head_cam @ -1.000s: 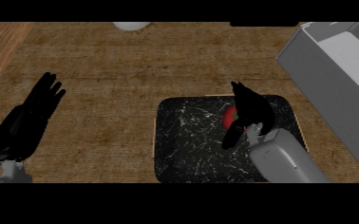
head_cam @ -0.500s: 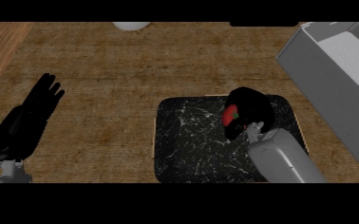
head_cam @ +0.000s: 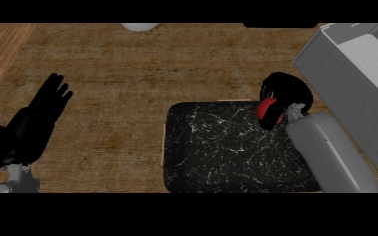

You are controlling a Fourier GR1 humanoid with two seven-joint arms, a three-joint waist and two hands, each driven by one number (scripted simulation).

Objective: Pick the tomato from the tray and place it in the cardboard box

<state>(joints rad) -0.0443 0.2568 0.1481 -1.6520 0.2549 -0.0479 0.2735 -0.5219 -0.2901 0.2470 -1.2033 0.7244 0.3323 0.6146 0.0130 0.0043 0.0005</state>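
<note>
1. Left hand (head_cam: 40, 117): one, resting at the left edge of the counter (head_cam: 148, 75), fingers straight and up, holding nothing.
2. Tray (head_cam: 221, 160): one, dark and speckled, lying on the counter at centre-right. Nothing else shows on it.
3. Tomato (head_cam: 264, 108): one, a red sliver showing at the tray's upper right corner, mostly hidden by the fingers wrapped round it. It appears lifted off the tray, though I cannot tell for sure.
4. Right hand (head_cam: 284, 97): one, curled round the tomato, just beside the box.
5. Box (head_cam: 332, 75): one, grey, at the right edge, with its open top (head_cam: 362, 42) partly out of view.
6. Risks, as I judge them: the box wall stands close to the hand, so a low sideways carry could knock the knuckles or the tomato against it. The tomato is round and smooth, so it could roll out of the fingers if the wrist tips. Releasing before the hand is over the opening would let it fall to the counter.
</note>
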